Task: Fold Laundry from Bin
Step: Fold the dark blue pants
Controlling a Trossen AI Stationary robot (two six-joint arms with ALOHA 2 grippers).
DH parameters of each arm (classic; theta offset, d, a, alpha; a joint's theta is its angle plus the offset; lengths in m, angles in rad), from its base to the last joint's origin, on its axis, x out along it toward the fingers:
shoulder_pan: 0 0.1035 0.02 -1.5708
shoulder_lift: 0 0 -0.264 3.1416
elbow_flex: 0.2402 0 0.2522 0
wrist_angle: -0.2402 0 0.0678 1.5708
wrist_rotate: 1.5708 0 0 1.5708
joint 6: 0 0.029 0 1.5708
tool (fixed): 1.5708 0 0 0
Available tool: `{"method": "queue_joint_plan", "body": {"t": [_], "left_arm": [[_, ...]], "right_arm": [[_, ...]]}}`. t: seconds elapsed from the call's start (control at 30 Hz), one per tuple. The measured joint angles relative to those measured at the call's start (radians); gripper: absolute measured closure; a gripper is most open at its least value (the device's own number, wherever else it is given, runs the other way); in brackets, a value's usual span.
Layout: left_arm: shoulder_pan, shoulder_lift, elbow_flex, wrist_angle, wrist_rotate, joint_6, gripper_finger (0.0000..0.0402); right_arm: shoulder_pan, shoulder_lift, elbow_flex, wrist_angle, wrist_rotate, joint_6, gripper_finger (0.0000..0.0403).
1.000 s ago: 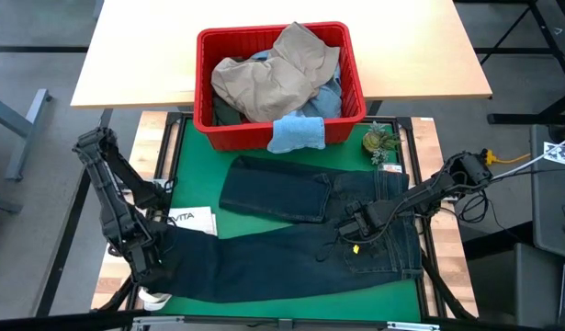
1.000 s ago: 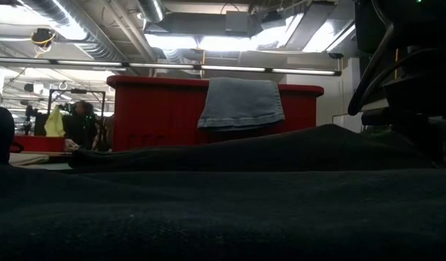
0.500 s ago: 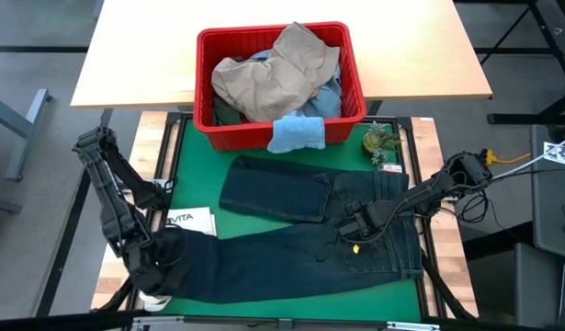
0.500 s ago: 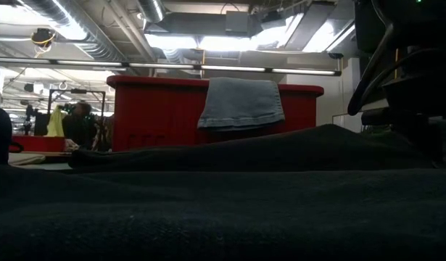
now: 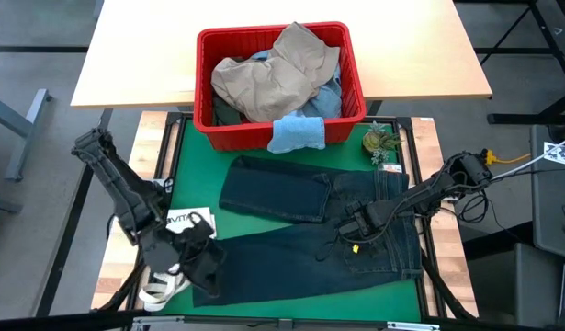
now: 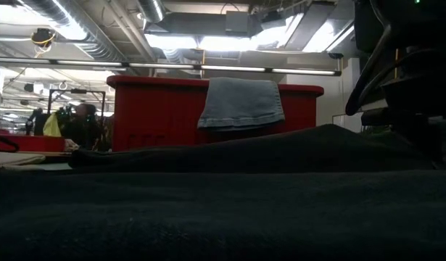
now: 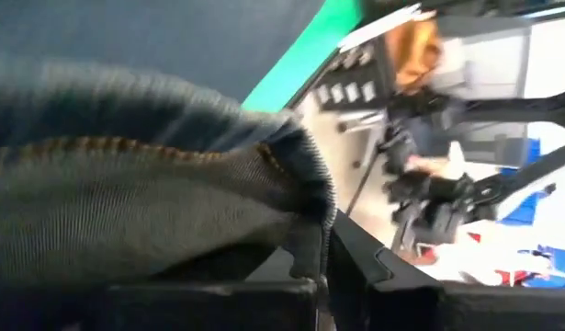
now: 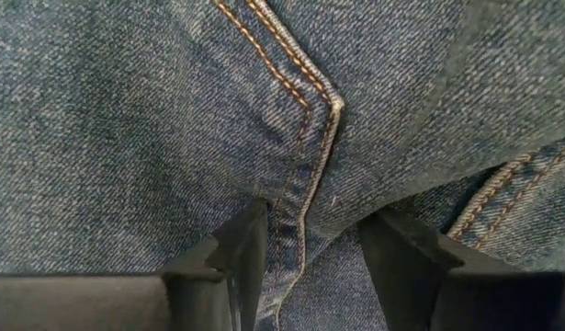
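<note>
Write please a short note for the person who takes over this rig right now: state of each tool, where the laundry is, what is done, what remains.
Left tool: shut on the leg hem of the dark navy denim jeans, lifted and carried toward the waist.
Right tool: open, pressing down on the jeans near the crotch seam.
Jeans: on the green mat, one leg already folded across.
Red slotted plastic bin: holds khaki trousers and other pieces; small light blue cloth hangs over its rim.
Left: finish this fold, then the rest.

Both arms are dark, near-black, built of slender jointed links. The right arm [image 5: 429,191] carries black cabling at its base joint — with a small yellow tag near the wrist. Right gripper fingers [image 8: 236,257] are matte black, flat-faced, angular blocks.
</note>
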Motion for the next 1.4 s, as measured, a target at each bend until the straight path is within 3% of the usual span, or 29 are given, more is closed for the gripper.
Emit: {"method": "queue_joint_plan", "body": {"t": [0.13, 0.3, 0.5, 0.7, 1.1, 1.4], "left_arm": [[0.100, 0.034, 0.000, 0.033, 0.041, 0.134, 0.0401], [0.211, 0.116, 0.000, 0.086, 0.190, 0.257, 0.0401], [0.293, 0.233, 0.000, 0.315, 0.321, 0.418, 0.0401], [0.352, 0.355, 0.000, 0.500, 0.424, 0.483, 0.0401], [0.402, 0.574, 0.000, 0.790, 0.451, 0.505, 0.0401], [0.428, 0.661, 0.000, 0.917, 0.424, 0.529, 0.0398]], "right_arm": [[0.000, 0.000, 0.017, -0.011, 0.003, 0.001, 0.0233], [0.000, -0.018, 0.062, -0.015, 0.019, -0.001, 0.0233], [0.000, -0.053, 0.116, -0.014, 0.061, -0.006, 0.0233], [0.000, -0.061, 0.164, -0.015, 0.070, -0.009, 0.0233], [0.000, -0.061, 0.215, -0.062, 0.069, -0.035, 0.0233], [0.001, -0.061, 0.275, -0.066, 0.062, -0.035, 0.0233]]}}
